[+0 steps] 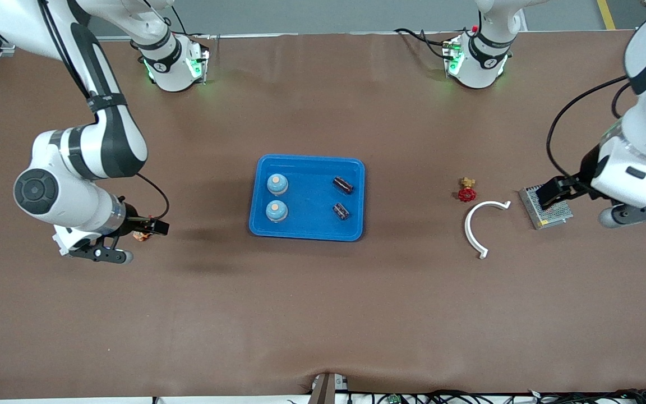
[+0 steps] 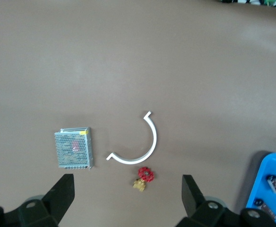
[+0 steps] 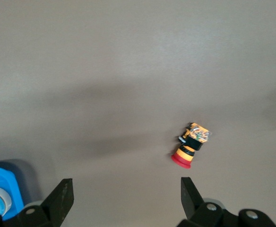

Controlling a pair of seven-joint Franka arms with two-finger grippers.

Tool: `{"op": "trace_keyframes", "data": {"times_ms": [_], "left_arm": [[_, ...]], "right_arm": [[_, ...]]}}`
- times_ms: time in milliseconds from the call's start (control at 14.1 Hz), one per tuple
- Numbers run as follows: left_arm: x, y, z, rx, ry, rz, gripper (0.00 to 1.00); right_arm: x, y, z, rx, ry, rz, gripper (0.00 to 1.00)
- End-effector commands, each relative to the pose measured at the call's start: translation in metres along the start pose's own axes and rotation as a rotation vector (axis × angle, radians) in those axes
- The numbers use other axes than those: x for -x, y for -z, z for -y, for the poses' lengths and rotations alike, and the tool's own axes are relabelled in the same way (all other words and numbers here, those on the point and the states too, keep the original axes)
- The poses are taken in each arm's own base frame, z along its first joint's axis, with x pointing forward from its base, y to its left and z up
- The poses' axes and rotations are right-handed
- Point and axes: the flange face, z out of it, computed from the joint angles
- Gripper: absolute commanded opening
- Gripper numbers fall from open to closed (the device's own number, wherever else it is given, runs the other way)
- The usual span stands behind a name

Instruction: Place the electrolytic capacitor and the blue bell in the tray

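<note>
Front view shows a red-handled valve (image 1: 467, 192), a white curved bracket (image 1: 480, 227) and a metal mesh box (image 1: 545, 206) lying toward the left arm's end of the table; an orange-and-red push button (image 3: 191, 145) lies under the right arm. No writing is legible. The tray (image 1: 307, 234) (bright blue, rimmed) holds two blue bells (image 1: 277, 183) and two dark capacitors (image 1: 343, 184). The left gripper (image 2: 127, 194) and right gripper (image 3: 126, 196) hover with fingers spread, empty.

Red valve (image 1: 467, 192) beside white arc (image 1: 481, 225), mesh box (image 1: 545, 207); e-stop btn (image 3: 191, 144).
</note>
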Motion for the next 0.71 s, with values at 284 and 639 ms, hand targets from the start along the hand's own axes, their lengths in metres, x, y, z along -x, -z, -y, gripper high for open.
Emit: {"op": "trace_keyframes", "data": {"times_ms": [284,639], "left_arm": [[0.038,0.038,0.000,-0.022,-0.064,0.017,1.00],[0.068,0.050,0.015,-0.009,-0.115,0.041,1.00]], "right_arm": [[-0.001,0.026,-0.023,0.003,-0.012,-0.026,1.00],[-0.003,0.036,-0.040,-0.004,0.021,-0.040,1.00]]}}
